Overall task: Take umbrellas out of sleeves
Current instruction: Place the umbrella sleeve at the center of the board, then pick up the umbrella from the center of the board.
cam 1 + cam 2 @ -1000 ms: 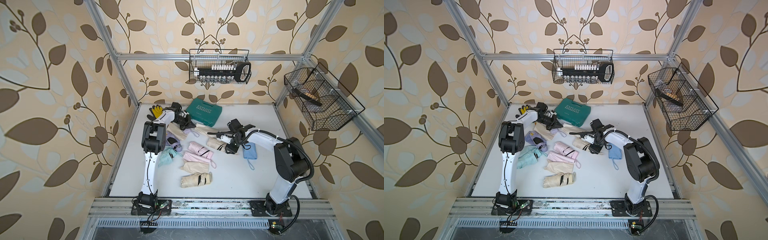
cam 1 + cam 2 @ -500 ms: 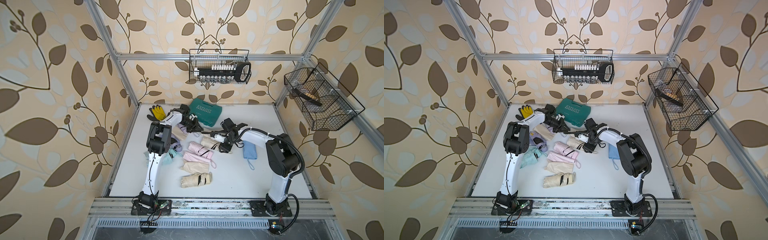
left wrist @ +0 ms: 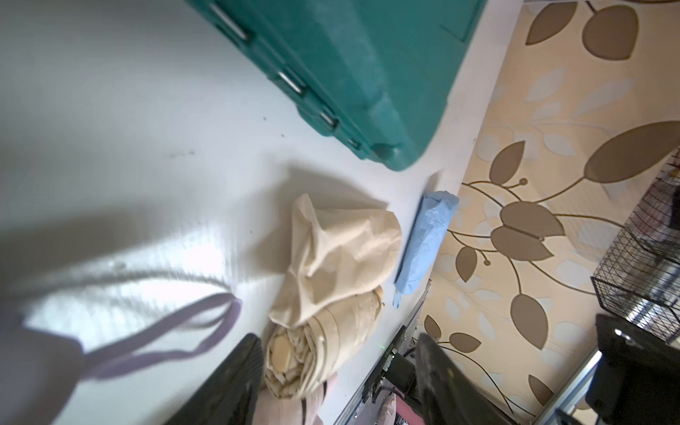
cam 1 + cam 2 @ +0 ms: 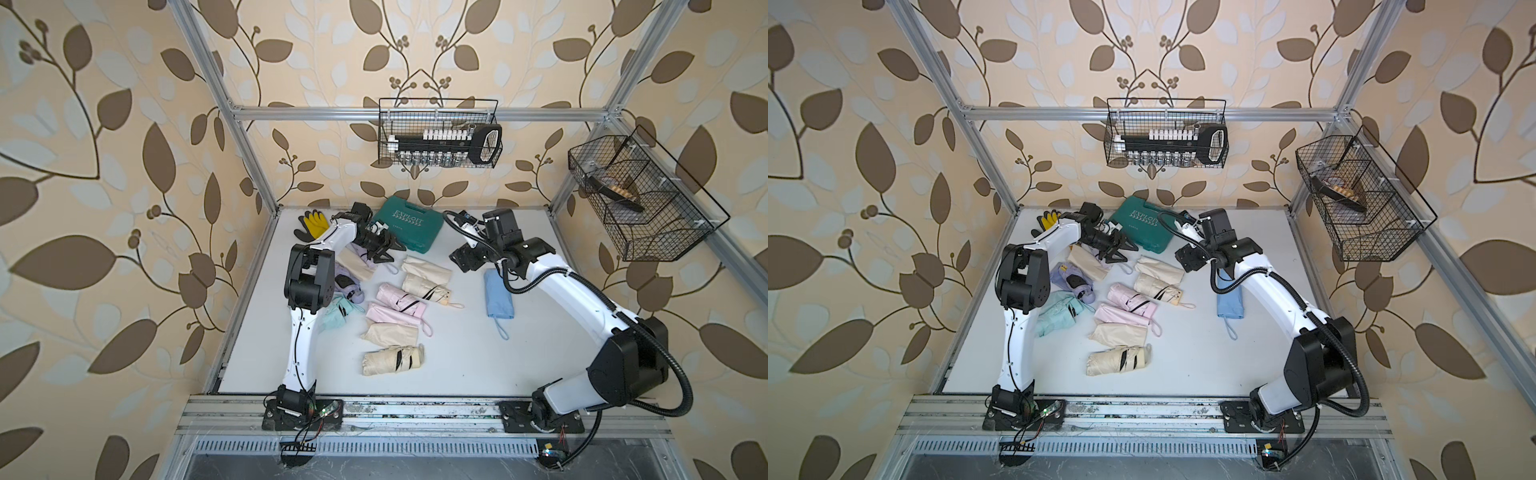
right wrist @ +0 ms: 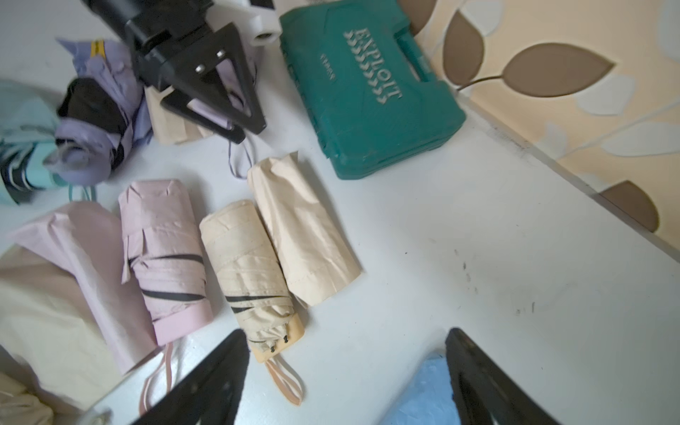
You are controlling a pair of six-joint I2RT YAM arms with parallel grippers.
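Now, cream umbrella [image 5: 250, 272] touching cream sleeve [image 5: 301, 228], left fingers [image 3: 228, 386] spread, right fingers [image 5: 478, 386] spread

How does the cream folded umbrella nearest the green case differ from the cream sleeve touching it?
The cream folded umbrella is pleated and strapped in black; the cream fabric sleeve is smooth, without strap. The umbrella ends in a handle with loop; the sleeve shows none. Both are cream and lie side by side.

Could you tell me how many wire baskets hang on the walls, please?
2: the back basket hangs on the far wall; the side basket hangs on the right wall. None seems hidden.
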